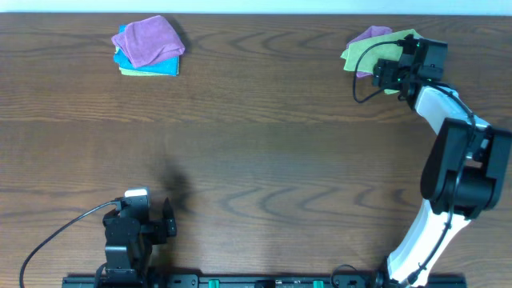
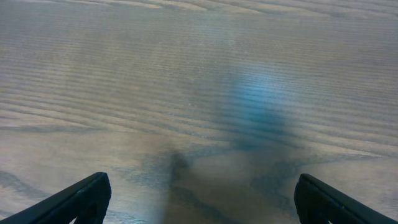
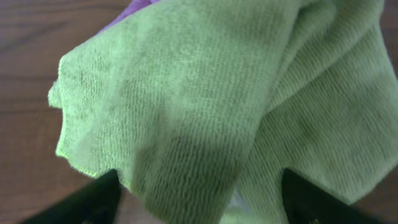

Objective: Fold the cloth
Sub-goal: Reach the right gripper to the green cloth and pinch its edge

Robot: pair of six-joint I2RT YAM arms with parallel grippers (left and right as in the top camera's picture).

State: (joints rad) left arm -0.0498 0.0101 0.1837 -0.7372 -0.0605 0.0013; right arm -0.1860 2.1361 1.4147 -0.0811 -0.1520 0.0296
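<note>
The lime-green cloth [image 1: 357,53] lies crumpled at the far right of the table, partly over a purple cloth [image 1: 370,34]. My right gripper [image 1: 384,74] is down at the cloth's near right edge. In the right wrist view the cloth [image 3: 205,93] fills the frame in loose folds. The right gripper [image 3: 199,208] is open, with its fingers wide apart on either side of a fold. A small pale patch [image 3: 237,201] shows between the folds. A bit of purple cloth [image 3: 134,9] shows at the top. My left gripper [image 1: 170,218] is open and empty near the front left edge, over bare wood [image 2: 199,124].
A second pile stands at the far left: a purple cloth [image 1: 149,38] on a blue cloth [image 1: 160,68], with a strip of green beneath. A black cable [image 1: 364,72] loops off the right wrist beside the cloth. The table is dark wood.
</note>
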